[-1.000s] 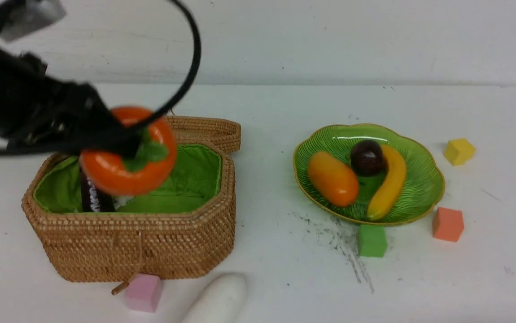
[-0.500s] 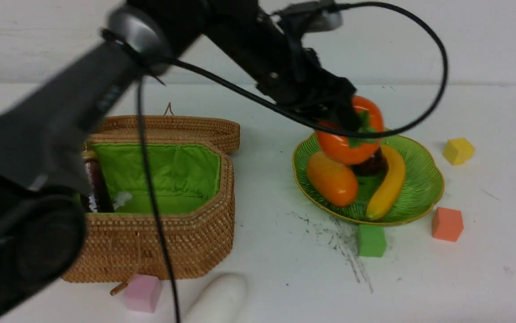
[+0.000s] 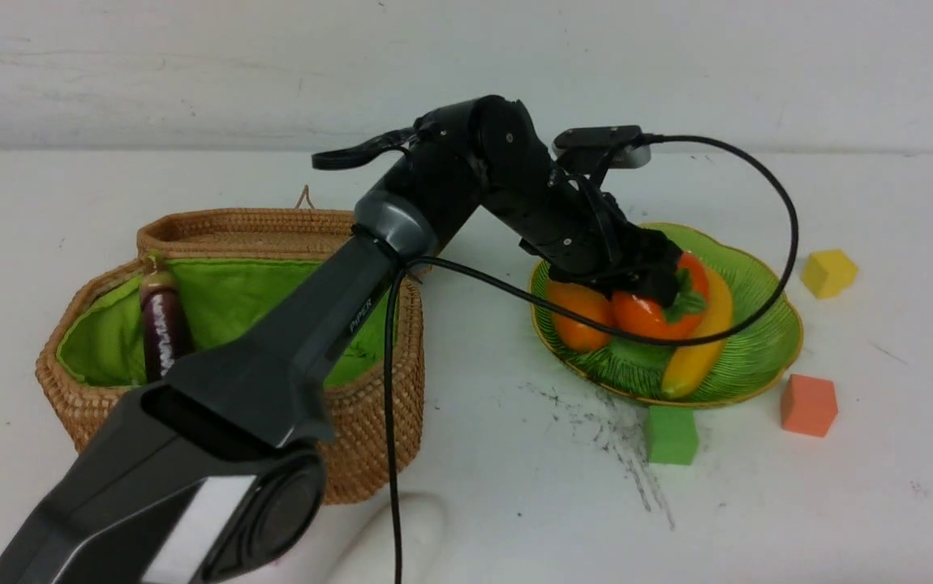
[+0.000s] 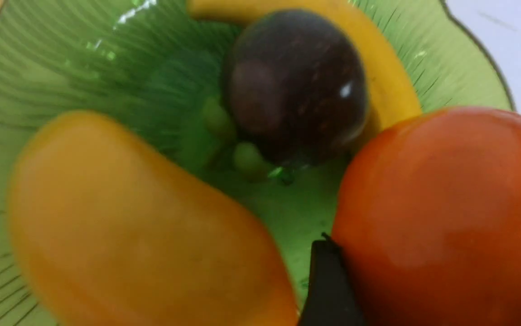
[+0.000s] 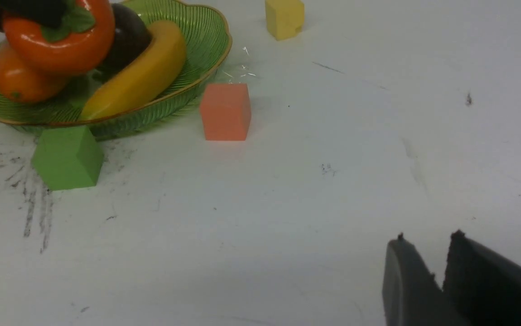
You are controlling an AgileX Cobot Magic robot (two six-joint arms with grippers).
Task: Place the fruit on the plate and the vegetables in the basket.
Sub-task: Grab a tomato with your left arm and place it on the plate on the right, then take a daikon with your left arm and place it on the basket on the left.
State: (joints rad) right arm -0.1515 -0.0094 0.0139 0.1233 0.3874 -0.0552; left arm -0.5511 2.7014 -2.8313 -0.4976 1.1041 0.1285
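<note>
Left end effector [image 3: 661, 280] pinches the orange-red fruit [image 3: 653, 312] low over the crowded plate [image 3: 767, 341], between mango [image 3: 576, 312] and banana [image 3: 698, 349], whose long axis runs front to back. Maroon ball [image 4: 294, 86] hidden in front view. Right end effector [image 5: 441, 271]: fingers nearly together, empty, over bare table [image 5: 333, 181].

There are four toy fruits: one banana [image 3: 698, 349], one mango [image 3: 576, 320], one dark ball [image 4: 294, 86] and one orange-red fruit [image 3: 653, 312]. There is one eggplant [image 3: 160, 324], one white vegetable [image 3: 422, 531], one plate [image 3: 767, 341], one basket [image 3: 361, 422] and four foam cubes: yellow [image 3: 829, 272], orange [image 3: 808, 404], green and pink.
</note>
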